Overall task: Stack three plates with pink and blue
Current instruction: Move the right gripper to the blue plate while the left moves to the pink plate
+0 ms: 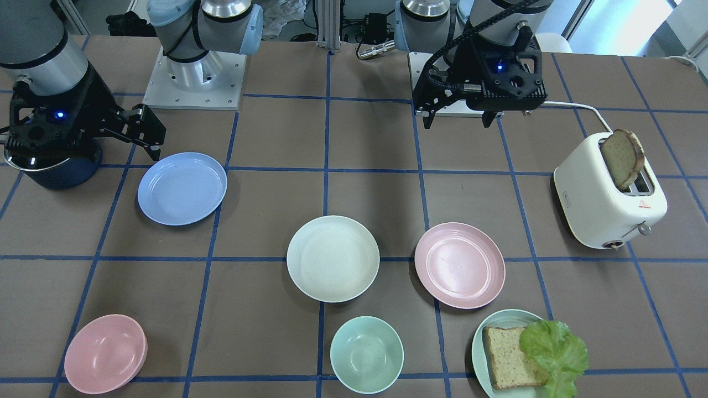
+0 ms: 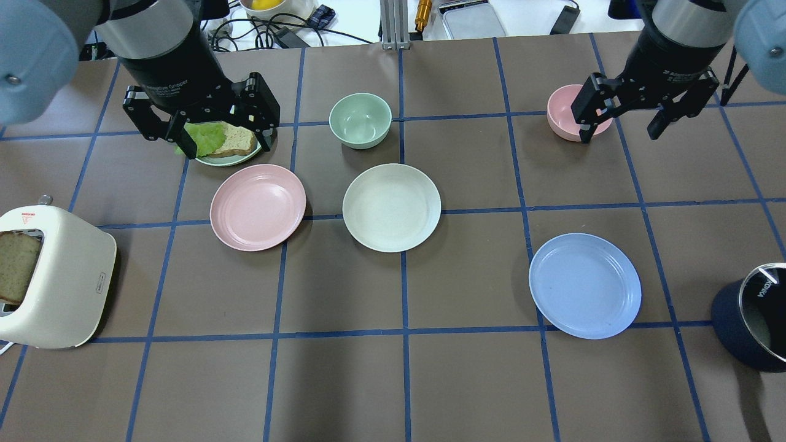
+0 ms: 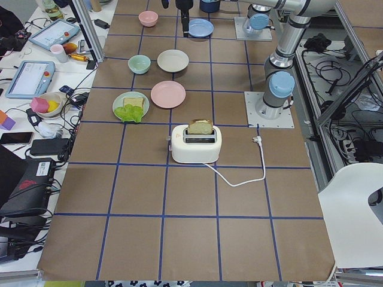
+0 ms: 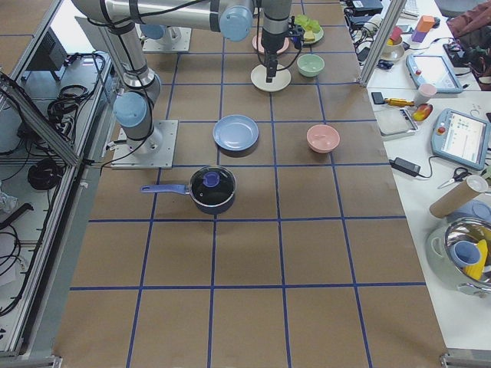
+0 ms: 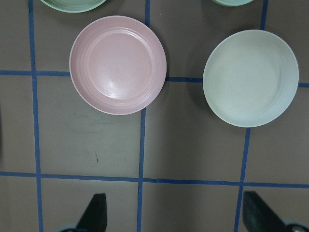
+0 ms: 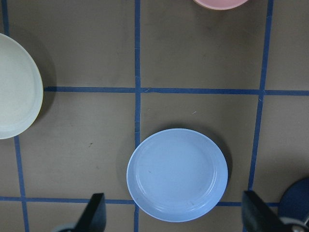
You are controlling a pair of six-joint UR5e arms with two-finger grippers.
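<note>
Three empty plates lie apart on the brown table. The cream-white plate (image 2: 392, 207) is in the middle, the pale pink plate (image 2: 258, 207) to its left and the light blue plate (image 2: 584, 285) at the right. My left gripper (image 2: 215, 132) is open and empty, high above the table beyond the pink plate. The left wrist view shows the pink plate (image 5: 118, 65) and the cream plate (image 5: 250, 78) below it. My right gripper (image 2: 620, 126) is open and empty, high over the far right. The right wrist view shows the blue plate (image 6: 177, 174) below it.
A white toaster (image 2: 52, 276) with a bread slice stands at the left edge. A pale green plate with bread and lettuce (image 2: 224, 144) lies at the back left. A mint bowl (image 2: 360, 120) and a pink bowl (image 2: 568, 110) sit at the back. A dark pot (image 2: 755, 319) stands at the right edge.
</note>
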